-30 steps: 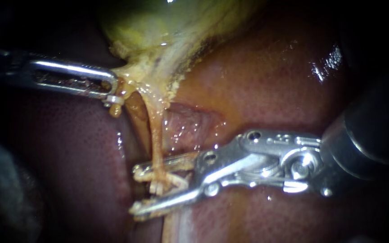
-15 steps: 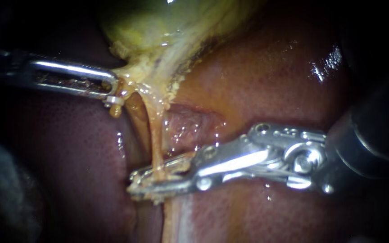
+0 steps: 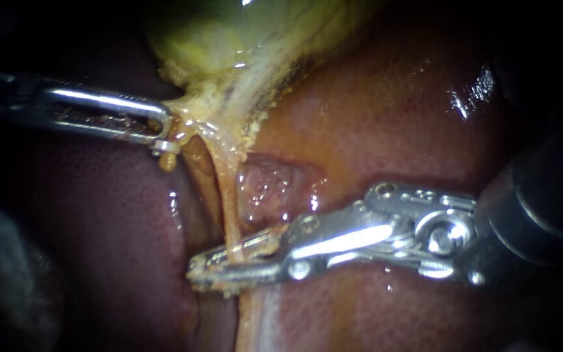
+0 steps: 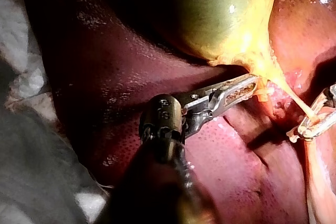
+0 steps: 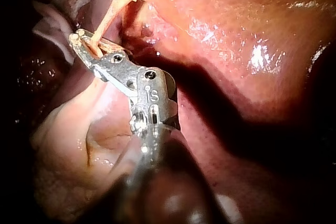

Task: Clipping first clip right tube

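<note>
The green-yellow gallbladder [image 3: 229,39] hangs over the red-brown liver [image 3: 392,117]. My left instrument [image 3: 164,137] comes in from the left, its jaws shut on the yellow tissue at the gallbladder's neck [image 3: 193,114]. From that neck the thin orange right tube [image 3: 229,202] runs down. My right instrument [image 3: 193,272] reaches across from the right, and its jaws are shut on this tube low down. I cannot make out a clip between them. The right wrist view shows the same grip [image 5: 79,40] on the tube [image 5: 107,19]. In the left wrist view my left instrument [image 4: 252,82] holds the neck.
A darker orange strand [image 3: 197,169] runs just left of the gripped tube. Pink raw tissue [image 3: 268,182] lies in the liver bed beside the tubes. White gauze [image 4: 21,77] lies beside the liver [image 4: 105,77], and the gallbladder [image 4: 226,14] bulges ahead of my left instrument.
My right instrument's jaws, wide open around the tube a second ago, have closed on it. The left instrument and the neck tissue have not moved.
</note>
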